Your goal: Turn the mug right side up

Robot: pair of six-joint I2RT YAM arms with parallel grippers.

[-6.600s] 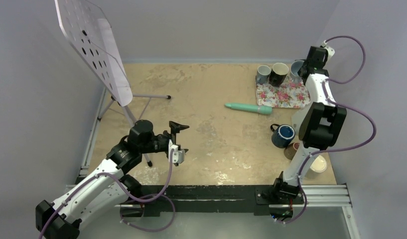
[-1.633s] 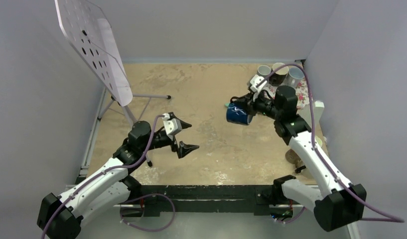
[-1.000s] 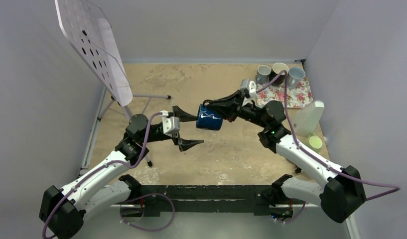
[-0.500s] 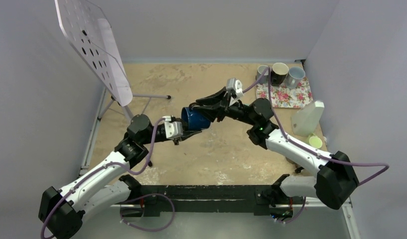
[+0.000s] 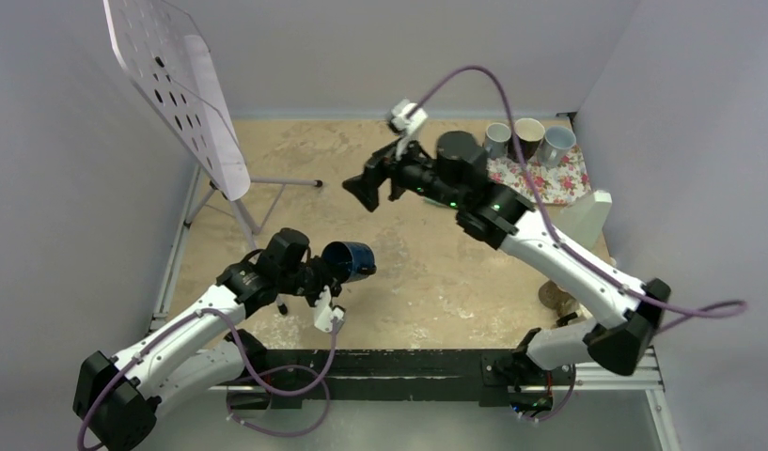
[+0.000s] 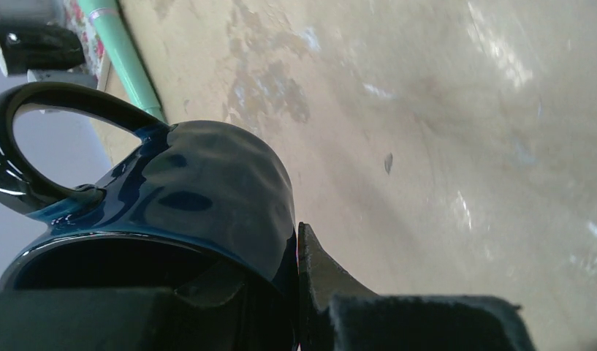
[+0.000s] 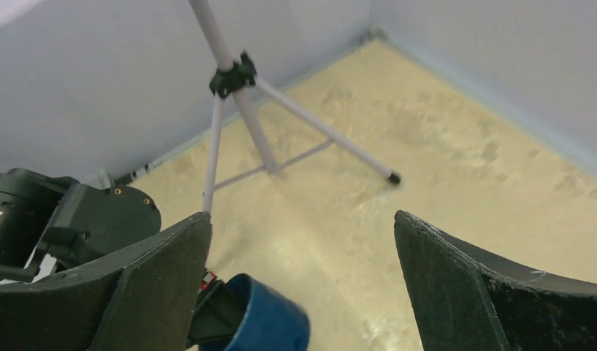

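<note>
**Overhead view.** Lower left of centre: left gripper clenched on the rim of a dark blue mug. Mug on its side, mouth toward the gripper, base toward frame right; contact with the beige tabletop not determinable. Upper centre: right gripper released, jaws spread wide, well apart from the mug, holding nothing. Upper right: floral tray bearing three upright mugs in a row along its far edge; white container just below the tray at the right table edge. Upper left: perforated white board on a tripod.

**Left wrist view.** One finger pressed against the outside of the dark blue mug, the other inside the mouth at lower left. Handle at upper left of frame. Mint-green cylinder lying on the table at top left.

**Right wrist view.** Two black fingers at the left and right frame edges, wide gap between them, nothing gripped. Dark blue mug at bottom centre, left arm at lower left, tripod at top centre.
</note>
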